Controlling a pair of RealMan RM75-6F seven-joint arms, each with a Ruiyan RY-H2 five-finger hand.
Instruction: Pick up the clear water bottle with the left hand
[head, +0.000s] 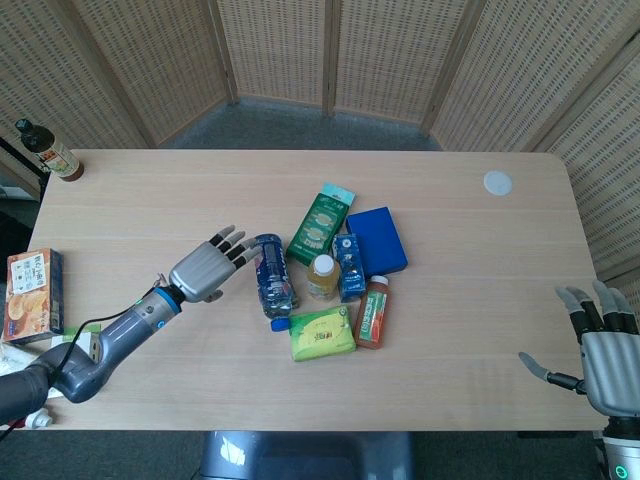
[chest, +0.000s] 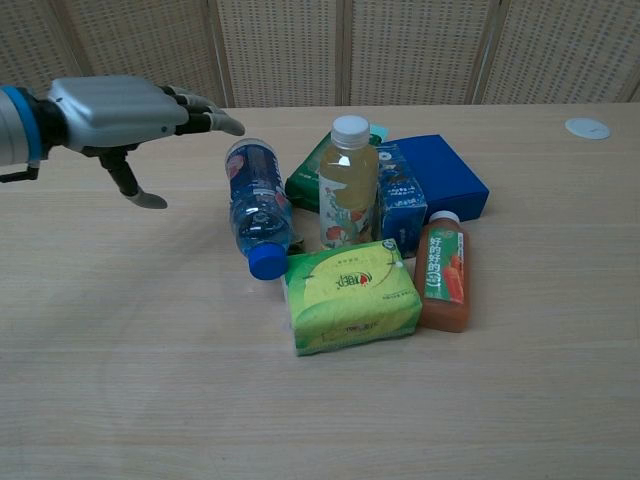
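The clear water bottle (head: 270, 274) (chest: 256, 207) lies on its side on the table, blue cap toward the front, blue label around its middle. My left hand (head: 206, 268) (chest: 120, 113) hovers just left of it, above the table, fingers stretched toward the bottle and thumb hanging down, holding nothing. Its fingertips (chest: 222, 124) reach close to the bottle's far end without touching. My right hand (head: 603, 350) is open at the table's front right corner, far from the objects; the chest view does not show it.
Beside the bottle on its right stand a yellow juice bottle (chest: 347, 182), a green tissue pack (chest: 350, 295), an orange juice bottle (chest: 441, 270), a blue carton (chest: 400, 208), a blue box (chest: 443, 178) and a green packet (head: 321, 226). A white lid (head: 497, 183) lies far right, a brown bottle (head: 48, 150) far left.
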